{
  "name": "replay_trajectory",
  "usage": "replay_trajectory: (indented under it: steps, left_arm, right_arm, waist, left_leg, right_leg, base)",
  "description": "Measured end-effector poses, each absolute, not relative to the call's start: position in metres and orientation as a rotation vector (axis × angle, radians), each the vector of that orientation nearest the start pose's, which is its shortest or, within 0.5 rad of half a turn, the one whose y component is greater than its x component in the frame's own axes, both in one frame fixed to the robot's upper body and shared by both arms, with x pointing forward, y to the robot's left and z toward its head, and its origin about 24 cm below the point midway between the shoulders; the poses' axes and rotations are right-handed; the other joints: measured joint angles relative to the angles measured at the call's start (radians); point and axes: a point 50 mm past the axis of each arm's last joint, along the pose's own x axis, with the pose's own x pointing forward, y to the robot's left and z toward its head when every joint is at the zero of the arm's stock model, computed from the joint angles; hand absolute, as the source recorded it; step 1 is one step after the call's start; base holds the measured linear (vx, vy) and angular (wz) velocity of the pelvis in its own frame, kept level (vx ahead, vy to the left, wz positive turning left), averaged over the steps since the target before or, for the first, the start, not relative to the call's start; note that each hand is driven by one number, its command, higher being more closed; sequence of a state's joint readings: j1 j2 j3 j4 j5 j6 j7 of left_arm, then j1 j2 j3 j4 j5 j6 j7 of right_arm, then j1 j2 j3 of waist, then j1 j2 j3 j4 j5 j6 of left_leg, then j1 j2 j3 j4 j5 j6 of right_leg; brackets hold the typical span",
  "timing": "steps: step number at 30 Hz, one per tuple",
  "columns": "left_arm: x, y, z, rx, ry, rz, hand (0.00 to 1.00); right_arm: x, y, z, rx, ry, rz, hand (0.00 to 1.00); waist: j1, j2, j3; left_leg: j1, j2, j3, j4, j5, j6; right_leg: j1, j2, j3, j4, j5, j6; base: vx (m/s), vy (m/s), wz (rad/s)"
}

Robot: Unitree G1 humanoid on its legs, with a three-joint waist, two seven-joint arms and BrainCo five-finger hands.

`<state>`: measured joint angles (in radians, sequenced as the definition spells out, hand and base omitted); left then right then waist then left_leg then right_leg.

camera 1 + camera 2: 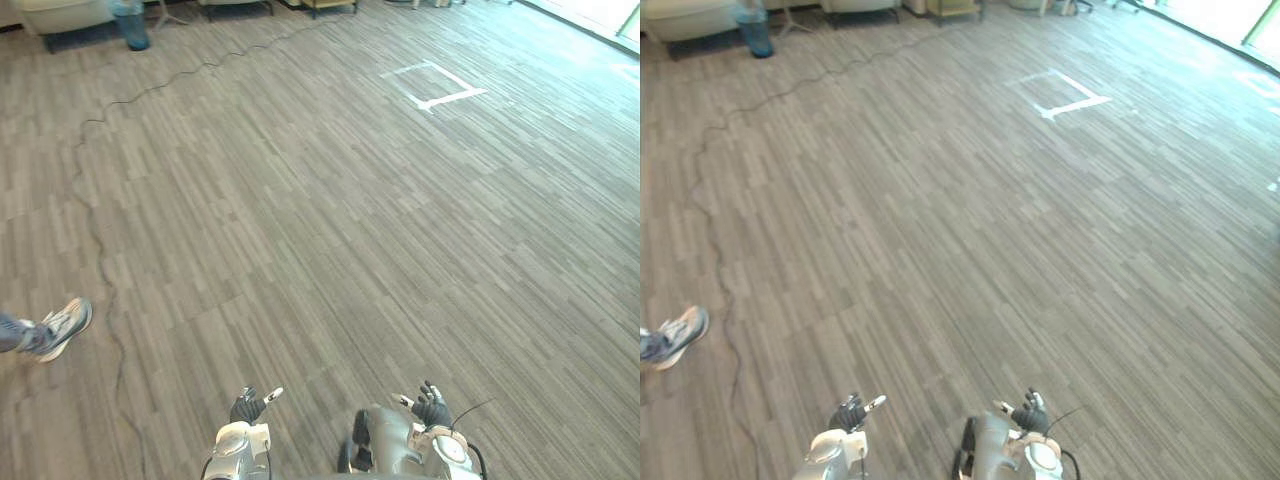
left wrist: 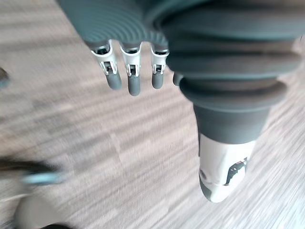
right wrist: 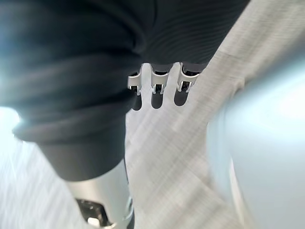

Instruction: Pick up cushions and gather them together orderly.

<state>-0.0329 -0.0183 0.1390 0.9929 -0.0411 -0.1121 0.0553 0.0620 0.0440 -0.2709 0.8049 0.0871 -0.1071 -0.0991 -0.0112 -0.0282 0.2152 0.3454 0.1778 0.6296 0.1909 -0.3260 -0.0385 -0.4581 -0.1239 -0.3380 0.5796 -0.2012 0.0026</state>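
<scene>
You will find both hands low at the near edge, above the grey wood-plank floor (image 1: 320, 250). The left hand (image 1: 247, 407) and the right hand (image 1: 432, 410) hang with fingers straight, side by side, and hold nothing. A person's grey sneaker (image 1: 62, 328) is at far left. A white tape outline (image 1: 432, 84) lies ahead, to the right.

Head stereo pair: both eyes sit high and look down and forward over the wood-grain floor (image 1: 330, 230) from far off. They share nearly the same scene: the white tape mark (image 1: 435, 85), a person's shoe (image 1: 62, 325) on my left, the blue bin (image 1: 130, 25) at the far edge, and my left hand (image 1: 247, 407) and right hand (image 1: 432, 408) at the near edge. The right eye sits slightly to one side of the left.

Left wrist camera: looks along my left hand from very close, with the fingers (image 2: 134, 81) against the floor.

Right wrist camera: same layout along my right hand. All four views share the floor.
</scene>
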Motion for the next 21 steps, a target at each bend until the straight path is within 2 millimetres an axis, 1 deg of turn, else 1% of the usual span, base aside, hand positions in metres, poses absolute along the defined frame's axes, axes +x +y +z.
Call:
replay_trajectory:
  steps: [1, 2, 3, 4, 5, 6, 7, 8, 9, 10, 11, 12, 13, 14, 15, 16, 17, 18, 19, 20, 21]
  left_arm:
    - [0.154, 0.163, -0.141, -0.091, 0.863, 0.186, 0.0]
    - [0.151, 0.16, -0.144, -0.106, 0.881, 0.193, 0.0]
    - [0.151, 0.16, -0.144, -0.108, 0.881, 0.195, 0.0]
    - [0.153, 0.157, -0.144, -0.102, 0.882, 0.182, 0.0]
    - [0.154, 0.157, -0.143, -0.118, 0.879, 0.199, 0.0]
    - [0.154, 0.157, -0.143, -0.124, 0.878, 0.205, 0.0]
    - [0.154, 0.159, -0.142, -0.142, 0.869, 0.227, 0.0]
    - [0.154, 0.16, -0.142, -0.143, 0.867, 0.23, 0.0]
    - [0.153, 0.163, -0.141, -0.141, 0.855, 0.238, 0.0]
    - [0.158, 0.164, -0.137, -0.139, 0.828, 0.242, 0.0]
    - [0.159, 0.164, -0.136, -0.139, 0.821, 0.242, 0.0]
    - [0.162, 0.164, -0.133, -0.141, 0.794, 0.242, 0.0]
    - [0.163, 0.165, -0.131, -0.141, 0.775, 0.246, 0.0]
    - [0.163, 0.166, -0.131, -0.142, 0.77, 0.248, 0.0]
    - [0.164, 0.166, -0.13, -0.147, 0.763, 0.252, 0.0]
    - [0.166, 0.166, -0.128, -0.157, 0.748, 0.257, 0.0]
    - [0.166, 0.166, -0.128, -0.157, 0.746, 0.259, 0.0]
    - [0.166, 0.167, -0.128, -0.153, 0.738, 0.262, 0.0]
    - [0.165, 0.174, -0.127, -0.138, 0.737, 0.271, 0.0]
    - [0.165, 0.176, -0.127, -0.134, 0.737, 0.275, 0.0]
    - [0.165, 0.179, -0.128, -0.13, 0.74, 0.279, 0.0]
  right_arm:
    - [0.143, -0.191, -0.132, 0.171, 0.782, -0.407, 0.0]
    - [0.144, -0.2, -0.131, 0.146, 0.783, -0.412, 0.0]
    - [0.146, -0.2, -0.13, 0.141, 0.78, -0.41, 0.0]
    - [0.146, -0.203, -0.13, 0.144, 0.779, -0.42, 0.0]
    - [0.147, -0.204, -0.129, 0.162, 0.775, -0.439, 0.0]
    - [0.147, -0.205, -0.129, 0.161, 0.773, -0.44, 0.0]
    - [0.148, -0.204, -0.129, 0.158, 0.773, -0.439, 0.0]
    - [0.148, -0.203, -0.129, 0.161, 0.775, -0.436, 0.0]
    - [0.148, -0.195, -0.131, 0.168, 0.785, -0.418, 0.0]
    - [0.147, -0.189, -0.132, 0.172, 0.796, -0.4, 0.0]
    - [0.146, -0.186, -0.133, 0.174, 0.801, -0.394, 0.0]
    - [0.148, -0.181, -0.134, 0.177, 0.809, -0.376, 0.0]
    - [0.151, -0.178, -0.133, 0.175, 0.805, -0.36, 0.0]
    - [0.152, -0.178, -0.133, 0.176, 0.805, -0.359, 0.0]
    - [0.152, -0.177, -0.133, 0.18, 0.804, -0.36, 0.0]
    - [0.152, -0.177, -0.133, 0.182, 0.804, -0.363, 0.0]
    - [0.152, -0.177, -0.133, 0.182, 0.805, -0.364, 0.0]
    - [0.149, -0.179, -0.135, 0.178, 0.817, -0.368, 0.0]
    - [0.143, -0.172, -0.14, 0.192, 0.854, -0.36, 0.0]
    - [0.143, -0.17, -0.14, 0.197, 0.854, -0.359, 0.0]
    - [0.141, -0.169, -0.14, 0.2, 0.857, -0.358, 0.0]
  waist:
    - [0.001, -0.007, 0.001]
    - [-0.003, 0.027, -0.002]
    - [-0.003, 0.031, -0.001]
    - [-0.014, 0.041, 0.007]
    - [-0.012, 0.062, 0.018]
    - [-0.013, 0.07, 0.021]
    - [-0.008, 0.085, 0.036]
    - [-0.005, 0.082, 0.04]
    - [0.007, 0.065, 0.052]
    - [0.012, 0.046, 0.054]
    - [0.016, 0.041, 0.053]
    - [0.023, 0.033, 0.048]
    - [0.026, 0.037, 0.046]
    - [0.026, 0.038, 0.045]
    - [0.03, 0.04, 0.044]
    - [0.047, 0.039, 0.045]
    - [0.051, 0.038, 0.044]
    - [0.063, 0.031, 0.039]
    - [0.076, -0.007, 0.012]
    - [0.068, -0.02, 0.004]
    - [0.053, -0.041, -0.006]
  left_leg:
    - [0.065, -0.022, 0.006, -0.034, 0.024, -0.043]
    - [0.108, 0.017, 0.009, -0.041, 0.083, -0.123]
    - [0.106, 0.025, 0.0, -0.03, 0.11, -0.142]
    - [0.076, 0.059, -0.053, 0.058, 0.195, -0.148]
    - [-0.009, 0.139, -0.146, 0.297, 0.315, -0.086]
    - [-0.055, 0.169, -0.187, 0.4, 0.36, -0.06]
    - [-0.186, 0.229, -0.281, 0.721, 0.385, -0.025]
    - [-0.214, 0.238, -0.294, 0.795, 0.381, -0.028]
    - [-0.316, 0.243, -0.329, 0.972, 0.323, -0.039]
    - [-0.412, 0.224, -0.335, 1.006, 0.265, -0.03]
    - [-0.445, 0.218, -0.328, 0.993, 0.244, -0.025]
    - [-0.537, 0.205, -0.302, 0.919, 0.197, -0.016]
    - [-0.598, 0.183, -0.266, 0.8, 0.157, -0.001]
    - [-0.618, 0.171, -0.255, 0.738, 0.144, 0.0]
    - [-0.648, 0.128, -0.251, 0.587, 0.136, -0.002]
    - [-0.66, 0.06, -0.257, 0.373, 0.156, -0.021]
    - [-0.661, 0.048, -0.259, 0.333, 0.164, -0.025]
    - [-0.661, -0.013, -0.293, 0.19, 0.25, 0.004]
    - [-0.647, -0.054, -0.308, 0.189, 0.304, 0.046]
    - [-0.647, -0.059, -0.304, 0.183, 0.3, 0.048]
    - [-0.641, -0.049, -0.281, 0.218, 0.251, 0.065]
  right_leg:
    - [0.006, 0.001, -0.027, -0.141, 0.162, -0.061]
    - [0.007, 0.022, -0.047, -0.068, 0.154, -0.147]
    - [0.002, 0.021, -0.046, -0.043, 0.124, -0.159]
    - [0.006, 0.031, -0.047, 0.016, 0.052, -0.163]
    - [0.065, 0.074, -0.039, -0.001, 0.004, -0.169]
    - [0.092, 0.09, -0.039, -0.021, -0.005, -0.168]
    - [0.188, 0.147, -0.02, -0.084, -0.02, -0.177]
    - [0.22, 0.163, -0.008, -0.102, -0.022, -0.18]
    - [0.344, 0.195, 0.03, -0.178, -0.032, -0.194]
    - [0.446, 0.21, 0.065, -0.254, -0.039, -0.196]
    - [0.474, 0.217, 0.082, -0.284, -0.042, -0.19]
    - [0.542, 0.232, 0.126, -0.343, -0.048, -0.178]
    - [0.597, 0.242, 0.168, -0.385, -0.055, -0.166]
    - [0.617, 0.243, 0.187, -0.397, -0.059, -0.161]
    - [0.66, 0.24, 0.229, -0.418, -0.072, -0.153]
    - [0.71, 0.228, 0.291, -0.443, -0.09, -0.13]
    - [0.723, 0.224, 0.303, -0.45, -0.093, -0.126]
    - [0.77, 0.209, 0.361, -0.475, -0.11, -0.098]
    - [0.781, 0.171, 0.436, -0.466, -0.121, -0.08]
    - [0.777, 0.161, 0.442, -0.46, -0.119, -0.077]
    - [0.739, 0.14, 0.48, -0.391, -0.092, -0.041]
  base:
    - [0.65, -0.131, -0.2]
    - [0.66, -0.129, -0.23]
    - [0.67, -0.181, -0.16]
    - [0.66, -0.267, -0.14]
    - [0.65, -0.319, -0.17]
    - [0.74, -0.337, -0.51]
    - [0.48, -0.197, -0.45]
    - [0.71, -0.213, -0.83]
    - [0.59, -0.139, -0.81]
    - [0.69, -0.154, -0.82]
    - [0.51, -0.093, -0.74]
    - [0.47, -0.05, -0.82]
    - [0.47, -0.029, -0.84]
    - [0.51, 0.025, -0.88]
    - [0.58, 0.083, -1.13]
    - [0.62, 0.119, -1.11]
    - [0.67, 0.188, -1.32]
    - [0.7, 0.246, -1.37]
    - [0.73, 0.248, -1.25]
    - [0.76, 0.255, -0.87]
    - [0.76, 0.246, -0.48]
